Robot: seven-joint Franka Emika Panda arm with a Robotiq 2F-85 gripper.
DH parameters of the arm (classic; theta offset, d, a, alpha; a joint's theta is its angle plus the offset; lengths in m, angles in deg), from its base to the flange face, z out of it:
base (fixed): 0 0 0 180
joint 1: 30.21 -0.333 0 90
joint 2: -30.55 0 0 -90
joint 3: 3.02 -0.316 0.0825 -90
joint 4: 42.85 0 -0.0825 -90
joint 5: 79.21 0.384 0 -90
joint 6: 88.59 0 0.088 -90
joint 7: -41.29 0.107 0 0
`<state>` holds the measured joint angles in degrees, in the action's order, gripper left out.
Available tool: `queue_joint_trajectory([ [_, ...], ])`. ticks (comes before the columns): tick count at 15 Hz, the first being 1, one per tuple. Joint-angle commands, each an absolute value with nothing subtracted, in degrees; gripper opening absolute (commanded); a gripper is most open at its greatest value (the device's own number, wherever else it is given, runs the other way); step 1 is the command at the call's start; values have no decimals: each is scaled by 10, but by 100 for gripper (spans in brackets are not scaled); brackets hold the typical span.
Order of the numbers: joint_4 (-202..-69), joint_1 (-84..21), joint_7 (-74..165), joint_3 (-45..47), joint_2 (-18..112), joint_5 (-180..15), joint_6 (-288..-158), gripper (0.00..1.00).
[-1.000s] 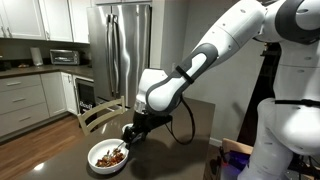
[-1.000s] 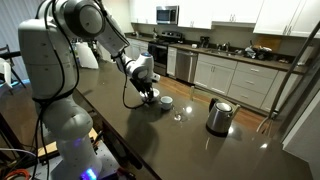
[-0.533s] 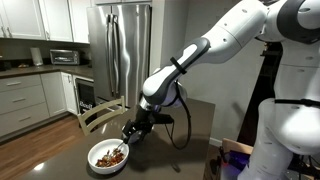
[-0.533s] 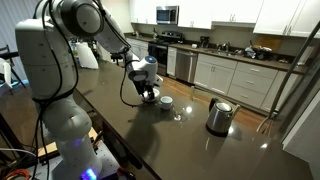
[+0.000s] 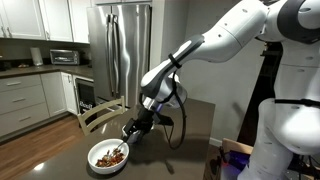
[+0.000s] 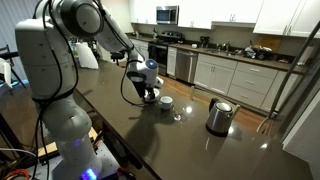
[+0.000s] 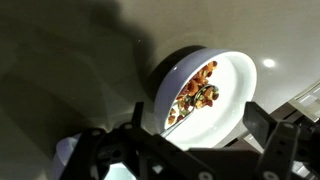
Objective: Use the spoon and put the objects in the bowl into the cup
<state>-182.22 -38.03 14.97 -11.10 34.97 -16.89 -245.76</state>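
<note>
Hovering just above the far rim of the bowl [image 5: 93, 160], the gripper [image 5: 130, 133] has its fingers spread wide with nothing held between them. In the wrist view the two dark fingers [image 7: 262, 122] stand apart on either side of the bowl's lower edge, and the white bowl [image 7: 236, 72] fills the space beyond them. The spoon [image 7: 178, 117] lies inside the bowl, its thin handle slanting down toward the rim nearest the gripper and its head buried in the heap of brown and reddish bits [image 7: 198, 90]. In an exterior view the spoon [image 5: 119, 152] leans against the bowl's side just below the fingers, close to them but not touching as far as can be told.

The cup [image 6: 166, 101] stands on the dark table [image 6: 150, 140] just beside the gripper [image 6: 148, 96], which covers most of the bowl from this side. A small clear glass [image 6: 179, 115] sits near the cup, and a steel kettle [image 6: 219, 116] stands well apart, farther along the table. A wooden chair [image 5: 100, 114] is drawn up behind the bowl, with a steel fridge [image 5: 125, 45] beyond it.
</note>
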Motion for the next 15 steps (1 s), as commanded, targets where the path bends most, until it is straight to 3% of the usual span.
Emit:
queue_joint_trajectory([
  [1,-1817,-379,75,-118,355,-94,-2465,100],
  [15,-1743,-356,-91,-90,436,58,-2404,100],
])
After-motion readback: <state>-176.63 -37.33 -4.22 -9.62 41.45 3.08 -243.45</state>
